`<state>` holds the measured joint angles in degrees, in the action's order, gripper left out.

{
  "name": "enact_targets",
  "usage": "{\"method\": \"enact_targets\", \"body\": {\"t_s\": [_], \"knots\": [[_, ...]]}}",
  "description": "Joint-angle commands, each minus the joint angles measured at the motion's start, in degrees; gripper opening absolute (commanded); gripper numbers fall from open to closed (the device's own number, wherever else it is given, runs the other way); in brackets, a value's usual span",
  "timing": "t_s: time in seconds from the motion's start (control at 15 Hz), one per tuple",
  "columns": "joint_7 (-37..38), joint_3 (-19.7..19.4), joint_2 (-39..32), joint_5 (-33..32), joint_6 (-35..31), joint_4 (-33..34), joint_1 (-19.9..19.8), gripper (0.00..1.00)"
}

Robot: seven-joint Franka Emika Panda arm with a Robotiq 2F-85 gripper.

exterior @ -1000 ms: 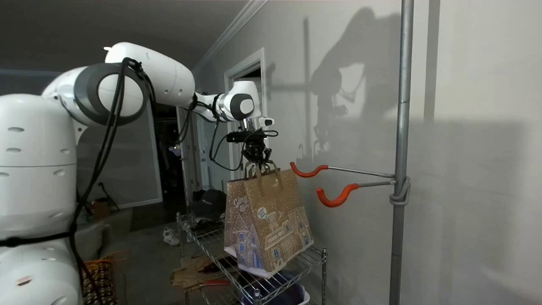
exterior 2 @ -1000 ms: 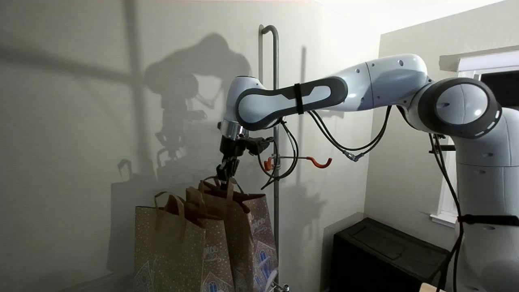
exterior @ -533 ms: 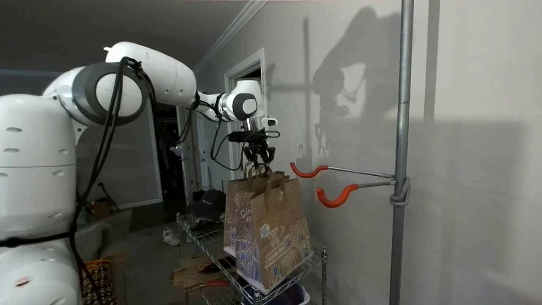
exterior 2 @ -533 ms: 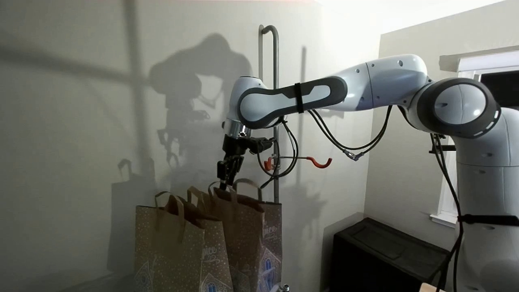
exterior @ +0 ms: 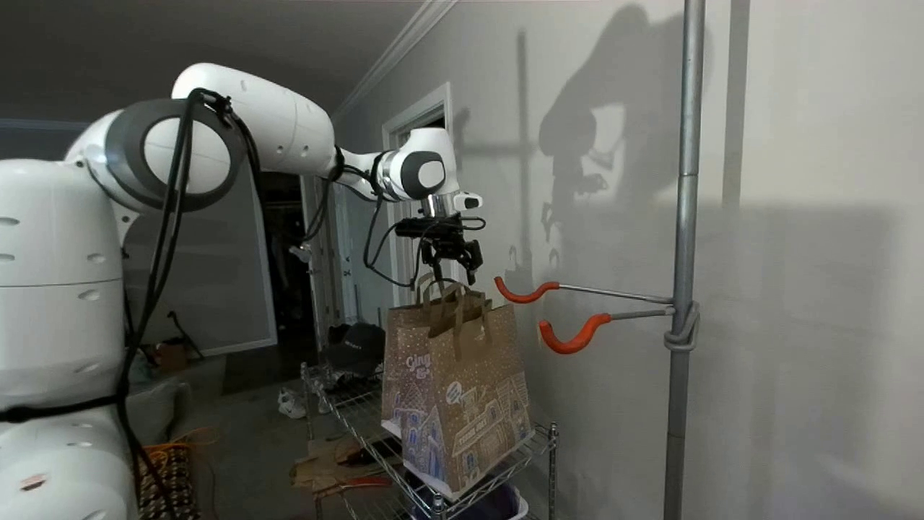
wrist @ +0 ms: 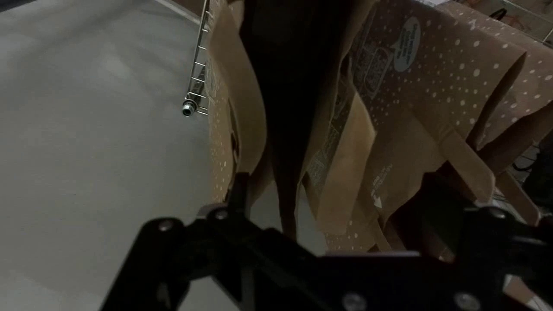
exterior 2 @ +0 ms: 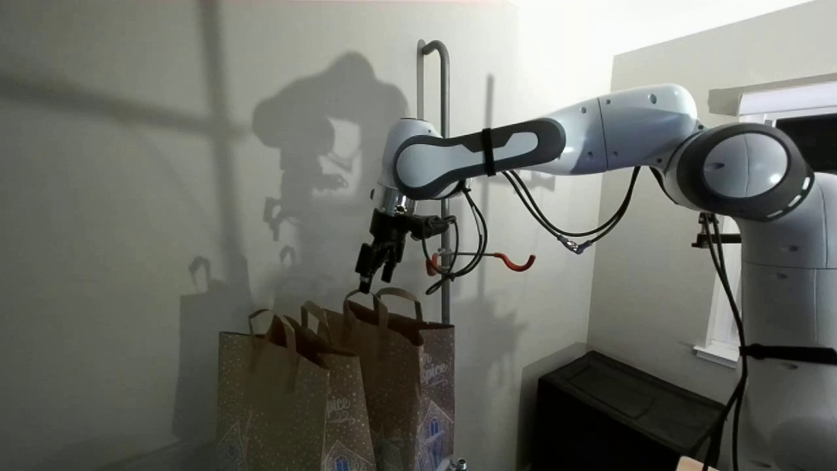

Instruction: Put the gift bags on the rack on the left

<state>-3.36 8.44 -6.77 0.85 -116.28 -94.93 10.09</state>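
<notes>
Both jaws of the tool (exterior: pixel 455 278) stand wide apart, holding nothing, close to the raised handles (wrist: pixel 345 185) of one gift bag (exterior: pixel 471 397). Just beyond it is another gift bag (exterior 2: pixel 278 399); both stand on the wire rack (exterior: pixel 553 455), brown kraft paper with white speckles and printed houses (exterior: pixel 424 437). White lettering (exterior 2: pixel 434 373) reads "Spice" and, in part, "Ging"; the speech bubble (exterior: pixel 453 393) is too small to read. Farther along the rack lies a dark cap (exterior: pixel 359 348).
</notes>
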Motion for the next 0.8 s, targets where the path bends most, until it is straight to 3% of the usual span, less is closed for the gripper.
{"method": "enact_targets", "body": {"t_s": [0.0, 0.33, 0.73], "knots": [[0.43, -0.40, 4.75, 1.60, -0.81, -4.19, -1.19, 1.00], [0.00, -1.40, 13.67, 2.12, -0.02, -10.51, -2.01, 1.00], [2.39, -3.25, 31.47, 2.62, -0.37, -27.60, -2.86, 1.00]]}}
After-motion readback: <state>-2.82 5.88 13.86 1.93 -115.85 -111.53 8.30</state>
